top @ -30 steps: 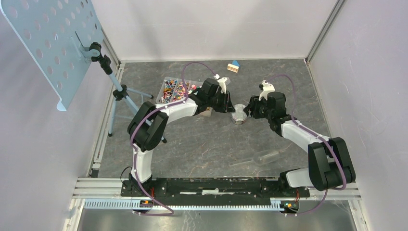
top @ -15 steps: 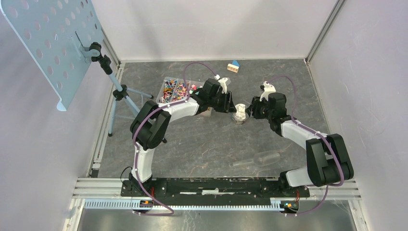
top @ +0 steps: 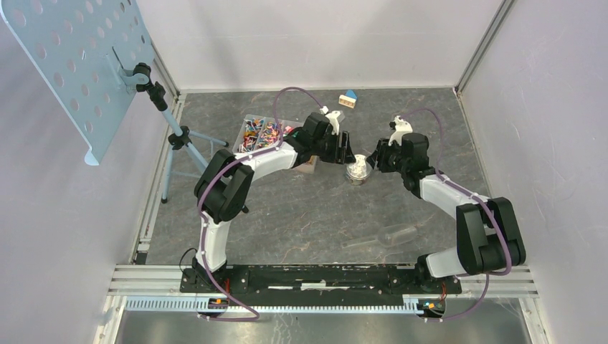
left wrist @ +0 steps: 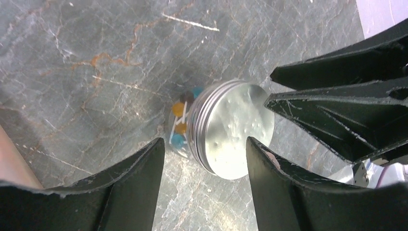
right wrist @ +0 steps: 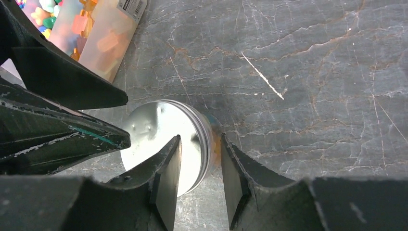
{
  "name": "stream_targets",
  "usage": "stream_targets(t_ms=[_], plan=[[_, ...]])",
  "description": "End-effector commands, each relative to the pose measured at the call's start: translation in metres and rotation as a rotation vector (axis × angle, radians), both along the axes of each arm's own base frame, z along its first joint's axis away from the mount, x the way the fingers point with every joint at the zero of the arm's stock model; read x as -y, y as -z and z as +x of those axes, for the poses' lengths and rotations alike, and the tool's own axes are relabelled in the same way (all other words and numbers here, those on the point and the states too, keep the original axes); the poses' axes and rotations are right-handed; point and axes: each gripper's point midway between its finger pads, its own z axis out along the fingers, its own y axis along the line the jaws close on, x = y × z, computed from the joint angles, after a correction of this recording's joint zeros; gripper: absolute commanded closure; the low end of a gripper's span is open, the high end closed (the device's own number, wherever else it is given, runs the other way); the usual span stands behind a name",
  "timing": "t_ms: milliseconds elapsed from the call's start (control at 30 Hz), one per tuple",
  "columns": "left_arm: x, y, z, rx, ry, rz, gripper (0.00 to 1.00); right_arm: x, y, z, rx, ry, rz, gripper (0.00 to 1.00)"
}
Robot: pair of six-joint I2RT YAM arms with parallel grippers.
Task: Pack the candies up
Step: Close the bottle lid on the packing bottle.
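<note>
Jar lid [left wrist: 231, 126] inside newly parted left end effector [left wrist: 204, 140], right end effector [right wrist: 201, 139] narrowed over rim, grip unclear

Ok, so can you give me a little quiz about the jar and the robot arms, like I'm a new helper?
1. True or false: the jar has its silver lid on.
2. Which thing sits at the far back of the table? A) a toy house B) a spoon C) a teddy
3. Fill in: the box of loose sweets lies nearest the ___ end effector.

Key: 1 true; 2 A; 3 left, so the left end effector.
</note>
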Motion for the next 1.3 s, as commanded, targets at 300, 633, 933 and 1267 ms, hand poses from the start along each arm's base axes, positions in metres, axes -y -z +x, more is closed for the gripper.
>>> stream_targets(t_ms=[300,633,933,1267], plan=[[-0.023,0.058,0.006,-0.033,-0.030,0.244,0.42,-0.002,0.047,-0.007,-0.102,-0.002,0.025,0.65],[-0.018,0.027,-0.011,-0.011,0.012,0.144,0.37,-0.016,0.013,-0.002,-0.051,-0.072,0.070,0.59],[-0.011,0.008,-0.018,-0.013,0.043,0.070,0.26,-0.021,-0.010,-0.008,-0.054,-0.127,0.066,0.53],[-0.025,0.052,-0.038,-0.092,0.059,0.162,0.55,-0.023,0.038,-0.049,-0.157,-0.144,0.116,0.60]])
